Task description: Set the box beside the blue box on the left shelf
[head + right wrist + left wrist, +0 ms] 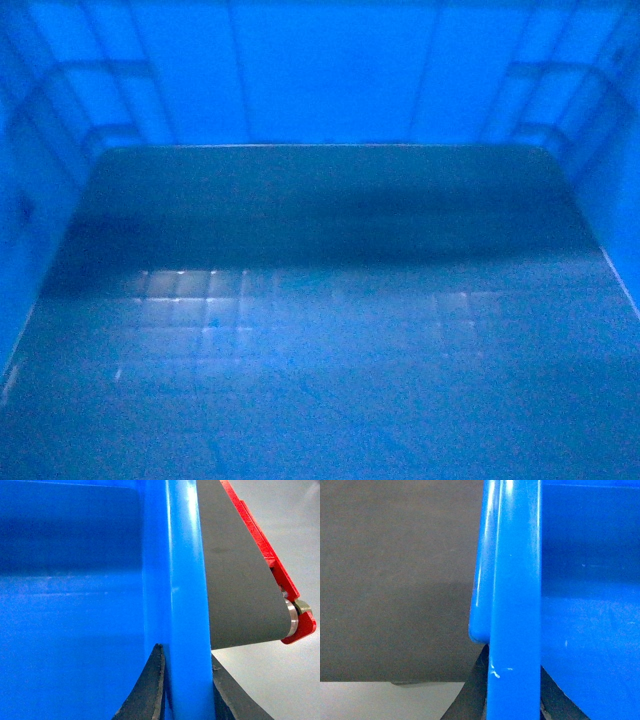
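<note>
The box (320, 330) fills the whole head view: I look down into its glossy blue floor with a faint square grid and its ribbed far wall. My left gripper (514, 700) is shut on the box's thick left rim (516, 605), one dark finger (475, 690) outside the wall and one inside. My right gripper (187, 695) is shut on the box's right rim (185, 580), with a dark finger (150, 690) inside and one outside. The left shelf and the other blue box are out of view. Neither gripper shows in the head view.
A grey conveyor belt (240, 590) with a red frame end and a metal roller (295, 620) runs close beside the box's right wall. Dark grey belt surface (395, 580) lies left of the box. Pale grey floor (380, 700) shows below both.
</note>
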